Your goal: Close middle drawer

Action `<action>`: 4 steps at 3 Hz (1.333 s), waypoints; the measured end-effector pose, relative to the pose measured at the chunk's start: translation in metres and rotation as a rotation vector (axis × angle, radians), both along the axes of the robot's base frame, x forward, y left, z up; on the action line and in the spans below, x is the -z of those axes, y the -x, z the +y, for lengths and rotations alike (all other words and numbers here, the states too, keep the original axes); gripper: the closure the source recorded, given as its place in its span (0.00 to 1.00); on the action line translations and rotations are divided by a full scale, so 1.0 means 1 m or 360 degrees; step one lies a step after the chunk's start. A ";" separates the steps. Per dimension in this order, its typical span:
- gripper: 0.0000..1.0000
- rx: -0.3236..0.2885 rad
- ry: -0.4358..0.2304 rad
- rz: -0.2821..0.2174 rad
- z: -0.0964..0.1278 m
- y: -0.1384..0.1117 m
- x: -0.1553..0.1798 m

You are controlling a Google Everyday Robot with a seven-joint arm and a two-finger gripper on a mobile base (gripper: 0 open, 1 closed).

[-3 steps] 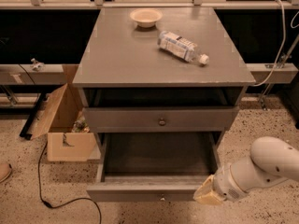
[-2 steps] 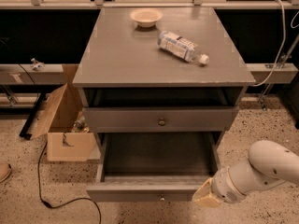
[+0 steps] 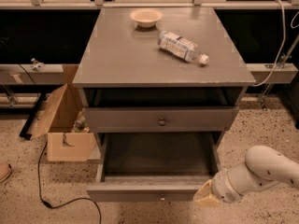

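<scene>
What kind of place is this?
Probably a lab or workshop area: speckled floor, cardboard box and loose cable beside a grey cabinet. The tool sits at the open drawer's front right corner.

The grey wooden cabinet [image 3: 126, 55] is matt grey all over. Its pulled-out middle drawer [image 3: 140, 192] matches, shadowed darker inside. A cream round bowl [image 3: 146, 17] sits at the top's far edge. The clear plastic bottle [image 3: 182, 46] has a pale label and white cap. The tan gripper [image 3: 207, 199], on a white arm [image 3: 261, 169], is at the drawer front's right corner. The floor [image 3: 261, 125] is speckled beige.
</scene>
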State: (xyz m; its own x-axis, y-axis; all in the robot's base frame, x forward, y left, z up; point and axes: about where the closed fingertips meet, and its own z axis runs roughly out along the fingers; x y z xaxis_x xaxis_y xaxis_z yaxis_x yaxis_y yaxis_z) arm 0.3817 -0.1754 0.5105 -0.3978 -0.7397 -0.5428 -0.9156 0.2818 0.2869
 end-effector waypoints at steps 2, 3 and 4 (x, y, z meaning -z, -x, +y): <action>1.00 -0.0197 -0.0046 -0.0203 -0.027 -0.026 0.091; 1.00 -0.0215 -0.0049 -0.0328 -0.031 -0.039 0.118; 1.00 -0.0214 -0.0049 -0.0329 -0.031 -0.039 0.118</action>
State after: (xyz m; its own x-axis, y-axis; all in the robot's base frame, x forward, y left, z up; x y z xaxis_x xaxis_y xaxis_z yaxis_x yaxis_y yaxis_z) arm 0.4202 -0.2063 0.3925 -0.1750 -0.7604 -0.6255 -0.9844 0.1472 0.0964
